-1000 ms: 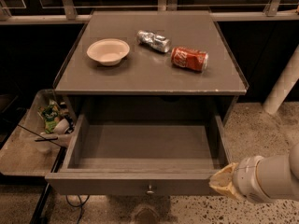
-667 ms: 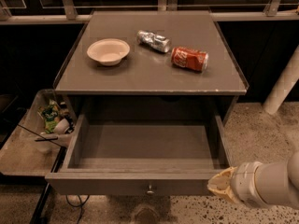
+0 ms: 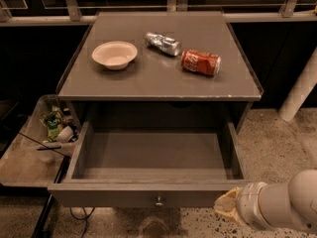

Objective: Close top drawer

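Plainly, the top drawer stands pulled well out of the cabinet, its inside bare and its flat front panel nearest the camera; a small metal knob sits at the middle of that panel. The gripper, cream-tipped on a white arm, is at the lower right, just beside the right end of the drawer front; whether it touches the panel cannot be told, but it is clenched. On the cabinet top lie a white bowl, a crushed silver can and a red can on its side. A clear bin holding litter stands at the left; a white post rises at the right.
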Motion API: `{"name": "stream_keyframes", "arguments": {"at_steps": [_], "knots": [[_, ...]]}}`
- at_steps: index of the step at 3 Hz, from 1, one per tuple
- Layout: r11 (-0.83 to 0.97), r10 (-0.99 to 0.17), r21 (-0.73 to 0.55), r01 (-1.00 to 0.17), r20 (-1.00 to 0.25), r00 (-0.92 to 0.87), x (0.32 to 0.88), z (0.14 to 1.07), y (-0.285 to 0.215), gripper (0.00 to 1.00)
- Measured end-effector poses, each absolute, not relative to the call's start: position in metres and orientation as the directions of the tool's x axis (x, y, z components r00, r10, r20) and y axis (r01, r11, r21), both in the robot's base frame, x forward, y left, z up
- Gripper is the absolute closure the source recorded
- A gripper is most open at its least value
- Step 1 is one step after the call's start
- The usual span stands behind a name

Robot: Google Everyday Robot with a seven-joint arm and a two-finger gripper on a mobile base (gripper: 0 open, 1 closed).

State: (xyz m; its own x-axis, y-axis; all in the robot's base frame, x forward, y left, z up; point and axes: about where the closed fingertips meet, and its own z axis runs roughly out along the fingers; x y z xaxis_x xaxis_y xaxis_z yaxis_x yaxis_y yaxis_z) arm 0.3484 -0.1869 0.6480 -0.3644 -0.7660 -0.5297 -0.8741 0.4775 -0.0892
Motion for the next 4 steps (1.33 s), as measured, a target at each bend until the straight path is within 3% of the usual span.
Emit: {"name": "stream_keyframes", "arguments": {"at_steps": [1, 2, 4], "knots": [[0.47, -0.777, -0.087, -0.878, -0.513, -0.364, 0.347, 0.6334, -0.184, 1.0], [0.469, -0.778, -0.088, -0.879, -0.513, -0.364, 0.347, 0.6329, -0.1839, 0.82], [0.469, -0.778, -0.088, -0.879, -0.513, -0.364, 0.347, 0.633, -0.1839, 0.36]]}}
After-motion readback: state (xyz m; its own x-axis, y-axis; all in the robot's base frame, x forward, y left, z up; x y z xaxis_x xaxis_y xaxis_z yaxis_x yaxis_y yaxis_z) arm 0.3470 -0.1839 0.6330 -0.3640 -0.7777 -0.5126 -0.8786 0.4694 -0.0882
